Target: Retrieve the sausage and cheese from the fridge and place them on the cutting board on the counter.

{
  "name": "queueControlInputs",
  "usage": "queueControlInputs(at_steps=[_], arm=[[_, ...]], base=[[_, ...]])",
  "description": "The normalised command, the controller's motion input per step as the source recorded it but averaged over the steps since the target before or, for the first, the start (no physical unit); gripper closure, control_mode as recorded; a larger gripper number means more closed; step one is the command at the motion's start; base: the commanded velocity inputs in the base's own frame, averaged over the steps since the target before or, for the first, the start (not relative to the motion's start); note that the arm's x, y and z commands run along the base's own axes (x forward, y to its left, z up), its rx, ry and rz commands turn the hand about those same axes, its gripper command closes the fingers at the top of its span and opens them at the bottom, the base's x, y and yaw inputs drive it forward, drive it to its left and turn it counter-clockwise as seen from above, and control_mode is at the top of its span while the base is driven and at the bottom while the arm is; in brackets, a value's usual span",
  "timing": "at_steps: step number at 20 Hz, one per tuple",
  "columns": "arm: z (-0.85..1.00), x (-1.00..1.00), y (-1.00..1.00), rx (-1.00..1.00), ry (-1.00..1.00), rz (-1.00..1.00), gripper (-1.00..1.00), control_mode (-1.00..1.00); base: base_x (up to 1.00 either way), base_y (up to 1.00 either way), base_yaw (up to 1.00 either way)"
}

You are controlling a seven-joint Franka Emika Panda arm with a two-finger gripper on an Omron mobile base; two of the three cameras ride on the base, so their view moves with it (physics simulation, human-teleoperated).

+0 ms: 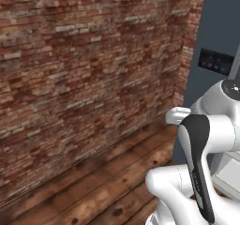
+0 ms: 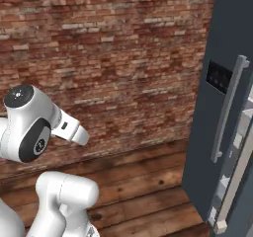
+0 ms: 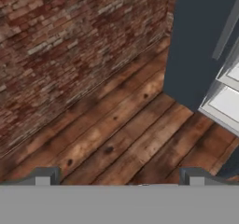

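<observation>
The arm is standing folded in front of a brick wall (image 2: 99, 48), with the fridge (image 2: 217, 28) off to its right. In the hand view the hand (image 3: 119, 176) is pointing down at the plank floor (image 3: 116, 139), its two fingertips (image 3: 43, 177) sitting far apart at the bottom of the picture, so the hand is spread about as wide as it goes and is gripping nothing.

The fridge is showing its slate-blue door with the dark lit panel (image 2: 219, 76) and a long grey handle (image 2: 228, 107) running top to bottom. That door looks to be hanging ajar: white inner shelves (image 3: 228, 101) are peeking out past its edge in the hand view, and door bins are showing at the far right of the right base view. I am not seeing the sausage or the cheese anywhere yet, so I am guessing both are sitting somewhere inside, beyond what the gap is revealing.

What matters for the coming move, as I judge it, is that the fridge opening is lying ahead and to the right of the hand, while the hand is aiming at the floor left of it. It will be needing to swing right and lift toward those shelves.
</observation>
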Motion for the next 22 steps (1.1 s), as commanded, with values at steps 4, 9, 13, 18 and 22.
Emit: queueControlInputs(at_steps=[4,9,13,18,22], arm=[[0.00,0.00,0.00,0.00,0.00,0.00,-1.00,1.00],[0.00,0.00,0.00,0.00,0.00,0.00,-1.00,1.00],[0.00,0.00,0.00,0.00,0.00,0.00,-1.00,1.00],[0.00,0.00,0.00,0.00,0.00,0.00,-1.00,1.00],[0.00,0.00,0.00,0.00,0.00,0.00,-1.00,1.00]], base=[[1.00,0.41,-0.58],[1.00,0.42,-0.61],[0.99,0.22,-0.61],[0.64,-0.03,-0.63],[0.14,-0.78,-0.13]])
